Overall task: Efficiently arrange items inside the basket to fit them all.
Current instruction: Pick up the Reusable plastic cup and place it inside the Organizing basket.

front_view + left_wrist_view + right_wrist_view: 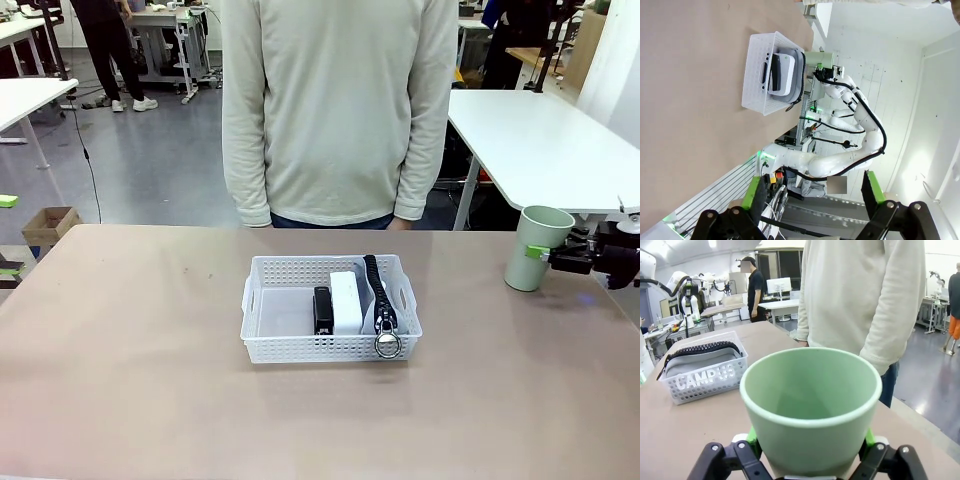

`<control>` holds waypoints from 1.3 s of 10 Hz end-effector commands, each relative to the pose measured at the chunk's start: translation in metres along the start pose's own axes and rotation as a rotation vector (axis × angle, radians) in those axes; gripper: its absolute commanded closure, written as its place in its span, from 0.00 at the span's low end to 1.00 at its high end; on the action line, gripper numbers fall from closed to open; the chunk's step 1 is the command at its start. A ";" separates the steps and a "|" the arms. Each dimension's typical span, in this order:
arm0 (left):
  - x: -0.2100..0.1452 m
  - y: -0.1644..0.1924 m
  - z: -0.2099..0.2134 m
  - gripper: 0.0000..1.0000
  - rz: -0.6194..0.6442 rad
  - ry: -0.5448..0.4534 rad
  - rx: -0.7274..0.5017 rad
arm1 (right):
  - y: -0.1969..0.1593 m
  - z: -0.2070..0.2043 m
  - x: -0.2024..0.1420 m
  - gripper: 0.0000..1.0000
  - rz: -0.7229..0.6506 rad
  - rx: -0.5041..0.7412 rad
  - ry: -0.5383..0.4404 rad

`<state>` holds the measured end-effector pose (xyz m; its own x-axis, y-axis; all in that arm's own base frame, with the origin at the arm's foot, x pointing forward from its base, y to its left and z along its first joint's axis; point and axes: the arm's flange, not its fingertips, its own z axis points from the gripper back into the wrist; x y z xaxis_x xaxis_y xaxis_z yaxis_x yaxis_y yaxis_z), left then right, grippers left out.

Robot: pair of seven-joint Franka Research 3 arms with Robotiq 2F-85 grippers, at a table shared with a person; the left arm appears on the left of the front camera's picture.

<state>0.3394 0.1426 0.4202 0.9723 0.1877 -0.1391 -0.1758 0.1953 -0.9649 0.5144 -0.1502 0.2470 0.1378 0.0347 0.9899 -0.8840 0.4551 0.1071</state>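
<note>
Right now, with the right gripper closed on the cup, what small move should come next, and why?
Probably lift the pale green cup slightly off the table. The right gripper grips it upright at the table's right side, away from the basket, whose left part is free beside the stapler, white block and pouch.

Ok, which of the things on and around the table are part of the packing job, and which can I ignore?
Part of the job:
- white basket
- black stapler, in the basket
- white block, in the basket
- grey zip pouch, in the basket
- pale green cup, outside the basket, gripped by the right gripper

Ignore:
- cardboard box on the floor
- other white tables behind
</note>
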 end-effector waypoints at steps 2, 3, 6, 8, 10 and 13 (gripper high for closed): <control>-0.002 0.000 0.001 0.00 -0.003 0.002 0.007 | 0.036 0.026 0.052 0.68 -0.025 0.065 0.020; -0.002 0.000 0.001 0.00 -0.003 0.002 0.007 | 0.053 0.037 0.080 1.00 -0.048 0.087 0.100; -0.002 0.000 0.001 0.00 -0.003 0.002 0.007 | 0.100 0.047 0.135 0.68 -0.140 0.218 0.366; -0.002 0.000 0.001 0.00 -0.003 0.002 0.007 | 0.101 0.047 0.120 1.00 -0.172 0.177 0.391; -0.002 0.000 0.001 0.00 -0.003 0.002 0.007 | 0.099 0.053 0.135 0.31 -0.131 0.202 0.342; -0.002 0.000 0.001 0.00 -0.003 0.002 0.007 | 0.103 0.052 0.132 0.12 -0.152 0.203 0.369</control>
<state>0.3393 0.1427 0.4206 0.9724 0.1882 -0.1379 -0.1747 0.1957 -0.9650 0.4196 -0.1464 0.3934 0.3911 0.3123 0.8657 -0.9056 0.2981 0.3016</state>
